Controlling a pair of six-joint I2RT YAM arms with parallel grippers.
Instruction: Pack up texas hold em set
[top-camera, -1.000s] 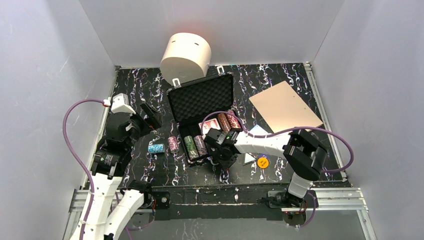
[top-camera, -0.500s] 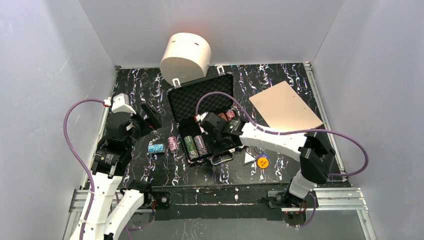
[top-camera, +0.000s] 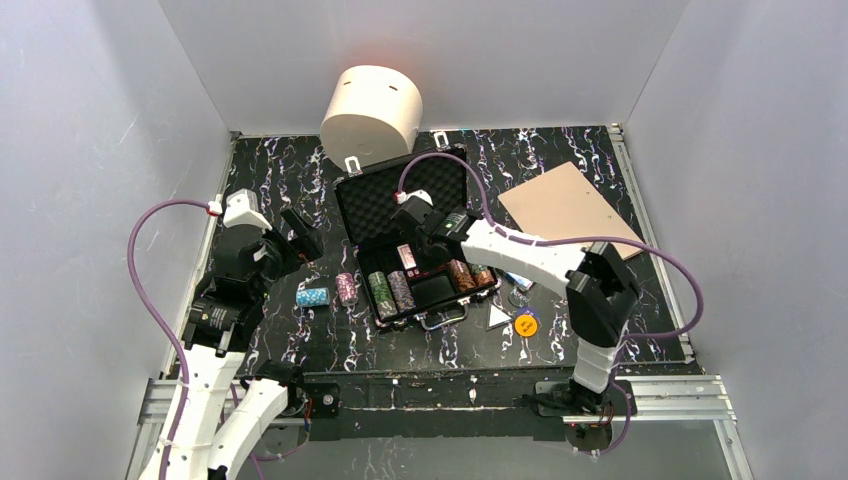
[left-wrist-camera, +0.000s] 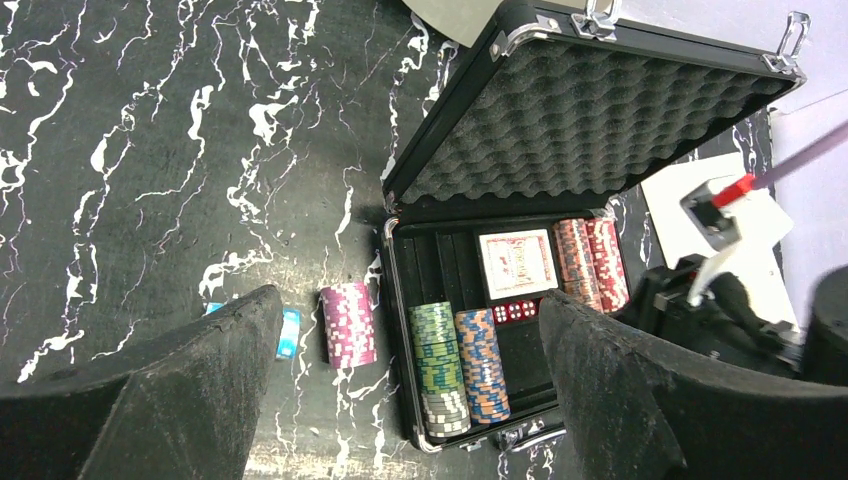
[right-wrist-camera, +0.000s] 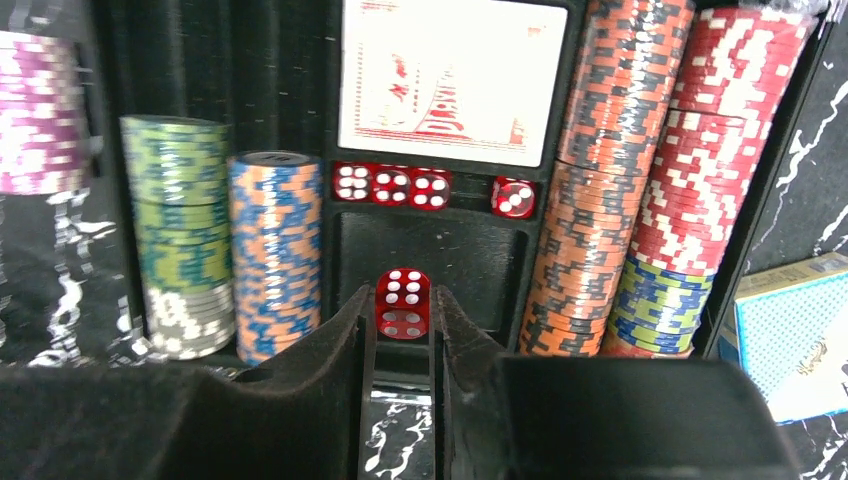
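Right wrist view: clenched on 1 red die (right-wrist-camera: 402, 303), pinched at the very tips of the right gripper (right-wrist-camera: 401, 312), jaws narrow and flush on 2 opposite faces. Hangs over the middle well (right-wrist-camera: 430, 255) of the open briefcase (top-camera: 395, 195), low at its near edge.

Straight ahead of the fingertips, toward the red-backed card deck (right-wrist-camera: 450, 80): the dice slot, with 4 dice (right-wrist-camera: 391, 186) lying in a row across the line of reach. Seems to leave 1 gap in that row, between die 3 and die 4, just right of the held die's line.

Probably calls for a short push forward and a touch to the right, then a release. No turn of the wrist needed, given a die square to the row. Could clip the neighbouring dice or the orange chip column (right-wrist-camera: 590, 200) on the right if lowered off-line.

Over on the left: left gripper (left-wrist-camera: 410, 310) spread wide, grasping nothing, hovering above the table to the left of the case. Nearer than the right arm to the purple chip stack (left-wrist-camera: 347, 325) and the blue chip stack (top-camera: 312, 296), both outside the case on its left. Nearer the right arm: yellow button (top-camera: 527, 324).
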